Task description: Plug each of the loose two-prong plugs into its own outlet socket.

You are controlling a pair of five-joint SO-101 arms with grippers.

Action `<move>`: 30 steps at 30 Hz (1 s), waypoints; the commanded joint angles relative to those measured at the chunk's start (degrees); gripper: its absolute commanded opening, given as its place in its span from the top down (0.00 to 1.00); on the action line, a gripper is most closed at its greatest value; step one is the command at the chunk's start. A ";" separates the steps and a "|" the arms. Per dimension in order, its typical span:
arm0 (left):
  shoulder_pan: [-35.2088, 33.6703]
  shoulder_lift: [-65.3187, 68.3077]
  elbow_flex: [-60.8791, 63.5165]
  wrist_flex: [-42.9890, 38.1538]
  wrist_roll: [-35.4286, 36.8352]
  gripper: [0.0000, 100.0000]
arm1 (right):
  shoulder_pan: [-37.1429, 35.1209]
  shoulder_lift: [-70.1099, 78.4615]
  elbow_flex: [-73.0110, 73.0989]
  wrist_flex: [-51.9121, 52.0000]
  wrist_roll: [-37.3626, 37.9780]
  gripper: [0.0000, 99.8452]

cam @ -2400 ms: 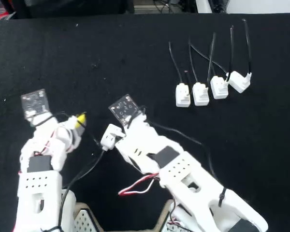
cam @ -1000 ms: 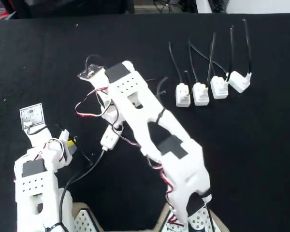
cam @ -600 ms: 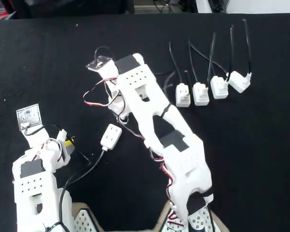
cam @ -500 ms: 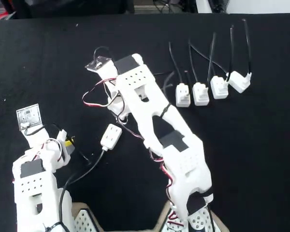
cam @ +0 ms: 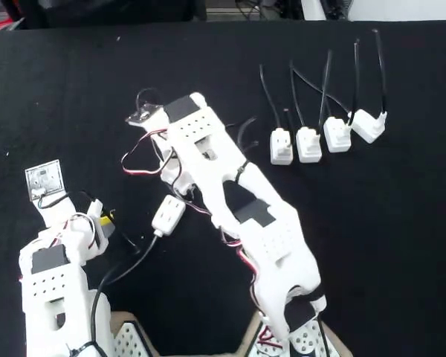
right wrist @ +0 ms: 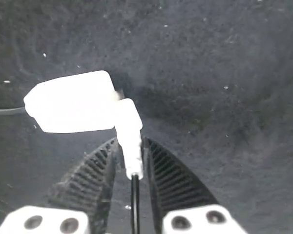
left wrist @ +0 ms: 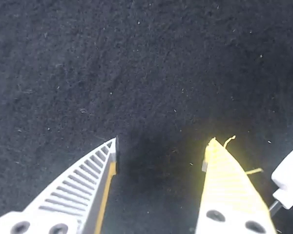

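Observation:
My right gripper [right wrist: 129,142] is shut on a small white two-prong plug [right wrist: 128,127] with a black cord. The plug's front end touches a white outlet block [right wrist: 71,102]; its prongs are hidden. In the high view the right arm stretches over the outlet block [cam: 169,214], with its gripper [cam: 178,181] just behind the block. Several more white plugs [cam: 308,144] with black cords lie in a row at the far right. My left gripper [left wrist: 161,144] stands open above bare black cloth, near the front left [cam: 104,222].
The table is covered in black cloth [cam: 74,89]. A black cable [cam: 126,264] runs from the outlet block to the left arm. Red and white servo wires [cam: 137,152] hang off the right arm.
The right arm, folded low by the outlet 2.4 s ago, has stretched out over it, drifted slightly back and right, then returned. The outlet block slid a little forward. The left arm drew back.

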 commanded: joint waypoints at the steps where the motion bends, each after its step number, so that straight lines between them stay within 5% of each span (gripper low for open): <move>1: -0.40 -0.62 -0.57 -0.53 -0.35 0.71 | -1.41 -0.75 -3.56 0.53 0.18 0.99; 30: -0.48 -0.62 -0.75 -0.53 -0.35 0.71 | -1.49 -16.40 5.93 2.02 0.18 0.99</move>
